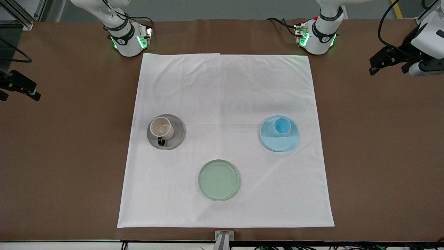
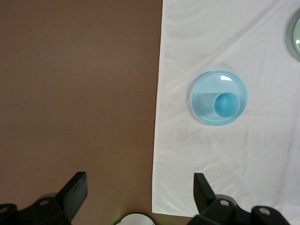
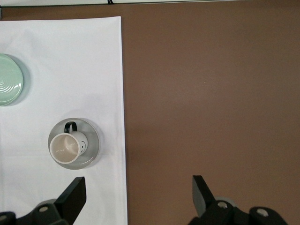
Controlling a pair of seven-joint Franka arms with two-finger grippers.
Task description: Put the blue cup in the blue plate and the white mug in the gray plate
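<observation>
The blue cup [image 1: 282,126] stands upright in the blue plate [image 1: 279,144], toward the left arm's end of the white cloth. They also show in the left wrist view as cup [image 2: 227,104] and plate [image 2: 204,101]. The white mug [image 1: 161,127] stands upright on the gray plate [image 1: 177,133], toward the right arm's end, its dark handle pointing at the front camera. The right wrist view shows the mug [image 3: 65,147] and plate [image 3: 91,140]. My left gripper [image 1: 386,66] [image 2: 139,187] is open and empty over bare brown table. My right gripper [image 1: 19,93] [image 3: 139,190] is open and empty over bare table.
A pale green plate [image 1: 219,180] lies empty on the white cloth [image 1: 225,90], nearer the front camera and between the other two plates. It shows at the edge of both wrist views [image 2: 296,33] [image 3: 7,79]. The brown table [image 1: 381,156] surrounds the cloth.
</observation>
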